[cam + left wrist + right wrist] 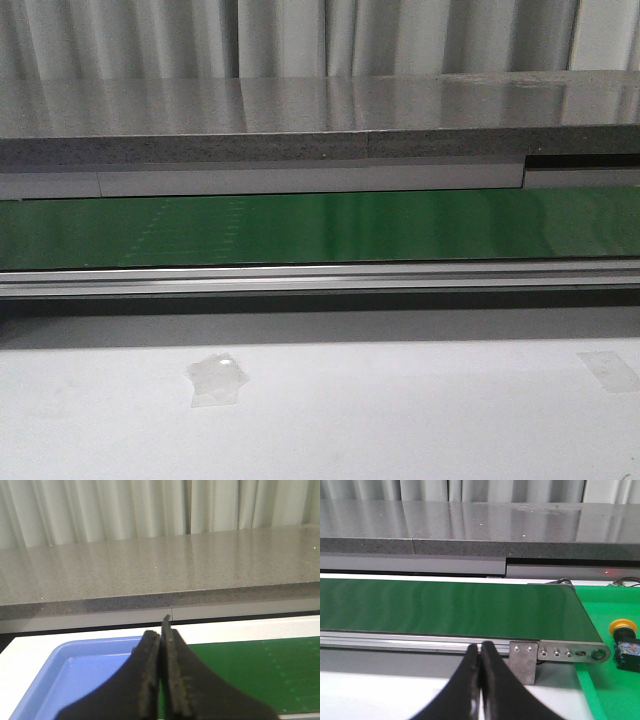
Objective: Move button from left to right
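Currently, item list:

- Left gripper [161,677]: black fingers pressed together, nothing btwn them. Just beyond and to one side, blue tray [75,672]; to the other side, green conveyor belt [260,672]. Grey stone counter [160,570] further ahead, w/ curtains [100,507] behind.
- Right gripper [480,680]: fingers closed tip to tip, holding nothing. Directly ahead, belt's aluminium side rail [395,641] and metal end bracket [524,660] w/ bolts.
- Button [624,642]: yellow cap, black body, on green mat [605,695] past belt end, well apart from right gripper, off to its side. Appears tilted or on its side; partly cut by frame edge.
- Front cam: white table [400,420], two tape patches [215,380]; no grippers visible.
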Motion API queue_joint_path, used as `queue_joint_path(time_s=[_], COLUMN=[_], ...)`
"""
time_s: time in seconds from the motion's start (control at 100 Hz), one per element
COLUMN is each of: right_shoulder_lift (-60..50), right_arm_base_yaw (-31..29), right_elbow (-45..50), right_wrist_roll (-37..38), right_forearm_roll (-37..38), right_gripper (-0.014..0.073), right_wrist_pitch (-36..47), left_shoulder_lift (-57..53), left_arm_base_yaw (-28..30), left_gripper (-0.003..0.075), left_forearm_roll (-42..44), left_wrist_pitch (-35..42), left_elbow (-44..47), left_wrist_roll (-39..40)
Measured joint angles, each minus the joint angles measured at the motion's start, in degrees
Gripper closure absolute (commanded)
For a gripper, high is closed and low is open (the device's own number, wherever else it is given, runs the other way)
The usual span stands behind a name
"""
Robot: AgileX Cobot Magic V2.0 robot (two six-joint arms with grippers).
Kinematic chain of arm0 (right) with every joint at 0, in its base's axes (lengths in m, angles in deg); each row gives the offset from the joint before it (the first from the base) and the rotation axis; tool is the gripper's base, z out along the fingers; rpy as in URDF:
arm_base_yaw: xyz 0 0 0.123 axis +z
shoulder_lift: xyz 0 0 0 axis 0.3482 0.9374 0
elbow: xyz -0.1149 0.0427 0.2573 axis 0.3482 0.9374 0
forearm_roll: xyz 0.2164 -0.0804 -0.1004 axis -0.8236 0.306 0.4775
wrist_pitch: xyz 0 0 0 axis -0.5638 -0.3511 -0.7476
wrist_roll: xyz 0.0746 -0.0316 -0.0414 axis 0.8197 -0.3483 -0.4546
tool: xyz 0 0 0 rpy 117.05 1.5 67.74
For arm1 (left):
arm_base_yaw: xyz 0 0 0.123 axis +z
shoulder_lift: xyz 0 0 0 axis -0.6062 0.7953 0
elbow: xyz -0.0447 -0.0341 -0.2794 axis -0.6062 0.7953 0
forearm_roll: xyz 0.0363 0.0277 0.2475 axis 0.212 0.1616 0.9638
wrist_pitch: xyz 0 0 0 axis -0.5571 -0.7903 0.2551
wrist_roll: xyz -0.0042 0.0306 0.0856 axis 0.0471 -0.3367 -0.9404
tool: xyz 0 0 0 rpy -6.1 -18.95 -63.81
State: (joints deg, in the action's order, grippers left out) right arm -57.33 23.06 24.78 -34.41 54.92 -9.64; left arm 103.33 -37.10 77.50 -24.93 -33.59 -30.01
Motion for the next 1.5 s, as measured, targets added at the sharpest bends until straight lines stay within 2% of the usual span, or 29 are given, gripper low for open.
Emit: queue_joint_path(time_s=[0.12,0.52,0.88,1.5], right_shoulder_lift=[0.00,0.00,0.00,0.00], right_arm_base_yaw=[0.00,0.00,0.00,0.00], right_elbow=[0.00,0.00,0.03,0.03], right_wrist_roll=[0.00,0.00,0.00,0.00], right_forearm_roll=[0.00,0.09,0.09,0.09], right_gripper=[0.0662,0.0662,0.0662,0.0662], right_wrist_pitch=[0.00,0.00,0.11,0.11], left_shoulder_lift=[-3.25,-17.12,-17.12,-17.12], left_arm_base_yaw=[0.00,0.00,-0.09,-0.09], left_gripper=[0.0740,0.0740,0.0740,0.0740], left_forearm_roll=[0.68,0.86,0.86,0.86], left_wrist_pitch=[2.17,2.71,5.56,6.06], left_elbow=[4.04,16.50,16.60,16.60], left_wrist_roll=[0.78,0.92,2.75,2.75])
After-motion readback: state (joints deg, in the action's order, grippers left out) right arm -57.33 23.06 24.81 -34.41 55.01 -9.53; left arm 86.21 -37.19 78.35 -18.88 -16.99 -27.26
